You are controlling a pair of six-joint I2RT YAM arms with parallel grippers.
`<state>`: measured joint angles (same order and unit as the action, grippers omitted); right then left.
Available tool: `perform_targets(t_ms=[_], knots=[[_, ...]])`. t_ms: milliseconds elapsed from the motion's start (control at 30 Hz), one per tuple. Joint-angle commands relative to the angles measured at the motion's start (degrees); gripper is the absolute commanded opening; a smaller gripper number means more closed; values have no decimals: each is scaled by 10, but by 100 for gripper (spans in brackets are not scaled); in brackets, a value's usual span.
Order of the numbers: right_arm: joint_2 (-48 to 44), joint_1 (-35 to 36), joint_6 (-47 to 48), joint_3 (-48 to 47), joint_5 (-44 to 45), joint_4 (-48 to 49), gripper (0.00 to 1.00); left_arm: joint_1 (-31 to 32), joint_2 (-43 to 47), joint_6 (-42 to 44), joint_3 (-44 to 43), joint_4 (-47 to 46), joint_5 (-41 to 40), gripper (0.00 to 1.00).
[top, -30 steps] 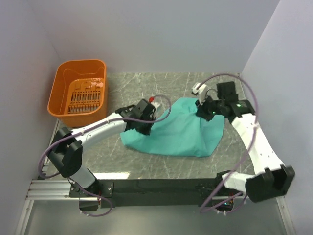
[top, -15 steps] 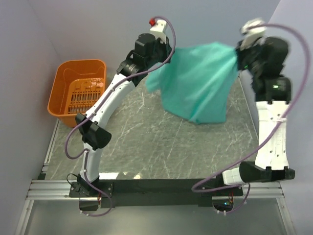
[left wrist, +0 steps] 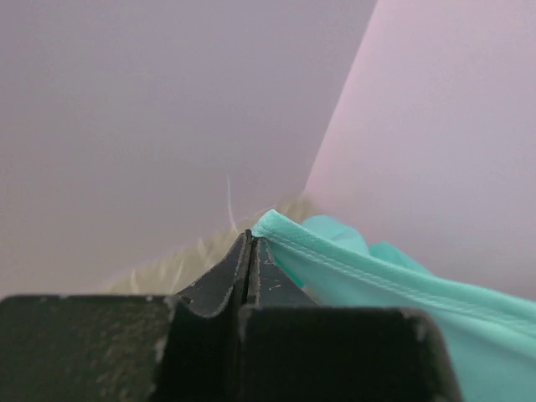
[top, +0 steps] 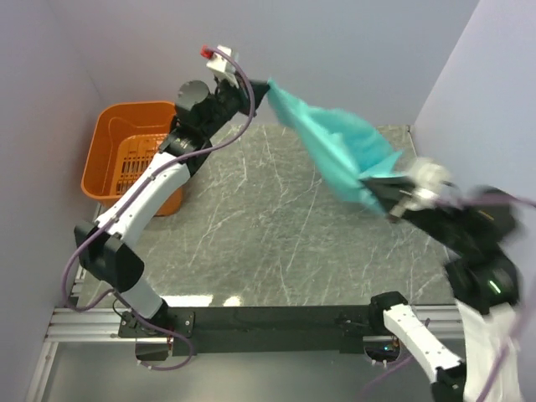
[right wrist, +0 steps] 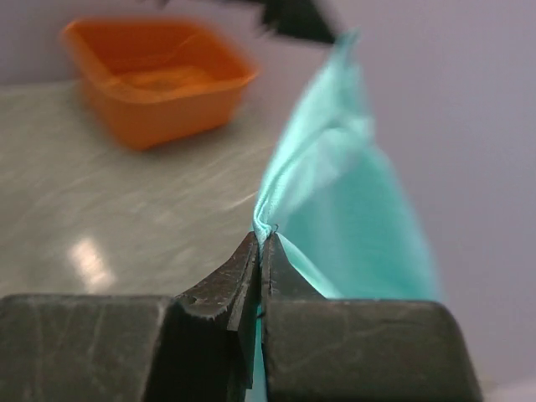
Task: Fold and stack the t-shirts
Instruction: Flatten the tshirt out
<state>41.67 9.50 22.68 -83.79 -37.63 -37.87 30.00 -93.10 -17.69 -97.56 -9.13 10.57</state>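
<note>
The table [top: 276,226] has a grey-green top that looks like stone, with thin white lines running across it every way. It is smooth and shiny, and a bright spot of light [top: 230,299] shows near the front edge. Pale walls stand close around it at the back and at both sides.

An orange plastic basket [top: 107,146] sits at the far left corner. Its floor has rows of little slots.

A long black bar [top: 276,318] runs along the near edge of the table. A silver metal rail [top: 84,322] sticks out at its left end.
</note>
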Motion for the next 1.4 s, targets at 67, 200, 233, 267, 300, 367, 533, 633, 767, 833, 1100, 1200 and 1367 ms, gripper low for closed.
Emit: perform_targets(t_ms=[67, 200, 233, 267, 300, 367, 533, 633, 767, 833, 1100, 1200, 1367], knots=[[118, 177, -2, 236, 11, 61, 0, -42, -80, 35, 113, 41, 50, 0], [236, 303, 22, 245, 45, 74, 0, -69, -108, 44, 158, 61, 22, 0], [294, 334, 27, 230, 46, 63, 0, -72, -112, 49, 166, 65, 17, 0], [322, 350, 35, 212, 46, 41, 0, -75, -117, 50, 177, 70, 8, 0], [348, 365, 35, 177, 48, 31, 0, -81, -120, 52, 182, 73, -4, 1], [417, 404, 36, 145, 43, 11, 0, -87, -117, 50, 203, 74, -14, 1], [524, 448, 69, 39, 5, -79, 50, -110, -90, 45, 231, 106, -57, 25], [479, 428, 79, 47, 25, -88, 71, -124, -47, 36, 263, 105, -50, 55], [392, 337, 71, 91, 62, -59, 76, -128, 17, 22, 272, 121, -26, 66], [337, 253, 56, 133, 64, -40, 78, -128, 36, 5, 270, 132, -13, 70], [235, 48, -65, 324, 220, 110, 78, -52, 160, -96, 338, 229, 23, 77], [237, -45, -59, 332, 202, 106, 77, 22, 236, -139, 439, 209, -3, 77], [314, -157, -20, 278, 196, 86, 74, 101, 345, -217, 602, 173, -64, 77]])
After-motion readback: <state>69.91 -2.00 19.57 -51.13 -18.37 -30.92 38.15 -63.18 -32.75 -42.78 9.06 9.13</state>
